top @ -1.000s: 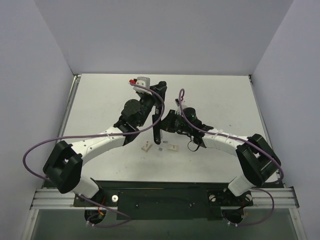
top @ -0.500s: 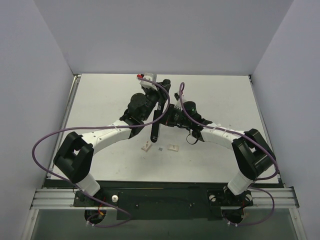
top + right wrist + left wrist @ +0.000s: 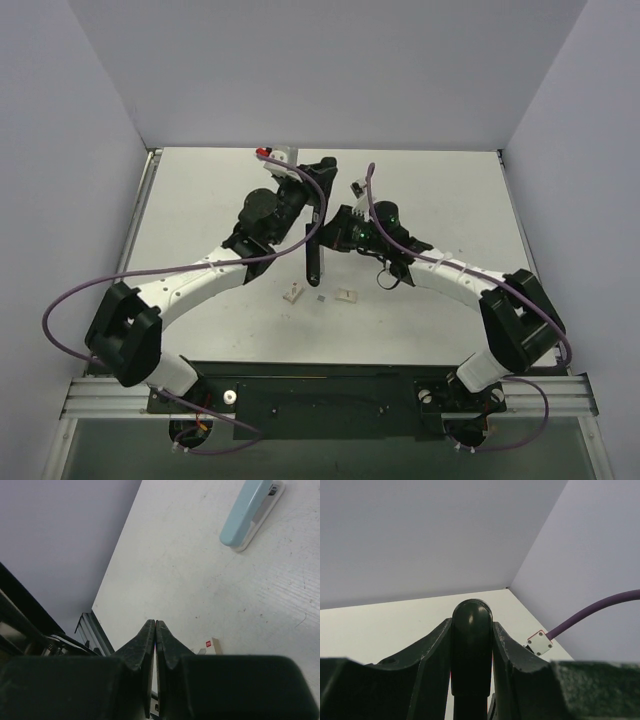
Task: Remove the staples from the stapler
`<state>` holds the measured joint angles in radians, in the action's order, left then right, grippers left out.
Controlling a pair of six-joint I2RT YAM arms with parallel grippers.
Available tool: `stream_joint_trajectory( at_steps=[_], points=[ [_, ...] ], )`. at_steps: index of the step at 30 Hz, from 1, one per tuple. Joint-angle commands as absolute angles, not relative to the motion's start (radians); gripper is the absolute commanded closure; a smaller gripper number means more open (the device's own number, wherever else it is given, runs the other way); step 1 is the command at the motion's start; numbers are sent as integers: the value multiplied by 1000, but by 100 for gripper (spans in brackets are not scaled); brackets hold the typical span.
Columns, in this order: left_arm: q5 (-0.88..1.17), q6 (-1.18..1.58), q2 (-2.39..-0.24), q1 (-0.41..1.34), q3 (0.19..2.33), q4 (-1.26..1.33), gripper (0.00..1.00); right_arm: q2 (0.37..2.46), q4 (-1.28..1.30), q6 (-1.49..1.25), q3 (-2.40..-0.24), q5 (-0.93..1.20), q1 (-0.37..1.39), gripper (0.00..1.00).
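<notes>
Stapler (image 3: 313, 255) in the top view hangs above the table (image 3: 450, 190), near its middle. It is long and black and points almost straight toward the near edge. Its far end is in the left claw (image 3: 318, 200) and its near end is free. The left arm (image 3: 190, 285) comes from the near left corner and bends in to the middle. The right claw (image 3: 334, 233) is just beside the stapler, on its right. Whether it touches the stapler I cannot tell from this view. On the table by the free end lie three small pale bits (image 3: 347, 295) in a row, apart from each other. A purple cable (image 3: 70, 300) loops out beside the left arm.

In the left wrist view, the left claw (image 3: 471, 624) pinches the stapler (image 3: 471, 650). The round black end stands up between the two fingers (image 3: 432, 650), and both press on its sides. Behind them are the pale table (image 3: 370, 620) and the walls. At the right is a small white square part (image 3: 538, 642) with a purple cable (image 3: 595, 610) going out of it.

In the right wrist view, the right claw (image 3: 155, 630) is pressed together; the tips meet and nothing is between them. Under it is the table (image 3: 190, 570). A blue bar (image 3: 250, 510) lies flat at the top right, well apart from the claw. One small white bit (image 3: 212, 645) with a red mark lies near the claw. The stapler I cannot pick out here for sure.
</notes>
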<state>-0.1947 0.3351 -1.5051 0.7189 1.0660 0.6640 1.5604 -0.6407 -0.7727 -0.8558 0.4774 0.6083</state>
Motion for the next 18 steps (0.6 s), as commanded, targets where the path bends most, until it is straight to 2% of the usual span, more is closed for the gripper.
stream_joint_trajectory(
  at_steps=[1, 8, 18],
  points=[
    [-164, 420, -1391, 724, 1036, 735, 100, 1447, -643, -732, -844, 474, 640, 100],
    [-150, 469, -1257, 726, 951, 687, 100, 1289, -477, -635, -830, 367, 716, 100],
    [-69, 540, -1057, 729, 876, 624, 100, 1183, -321, -552, -850, 216, 836, 100]
  ],
)
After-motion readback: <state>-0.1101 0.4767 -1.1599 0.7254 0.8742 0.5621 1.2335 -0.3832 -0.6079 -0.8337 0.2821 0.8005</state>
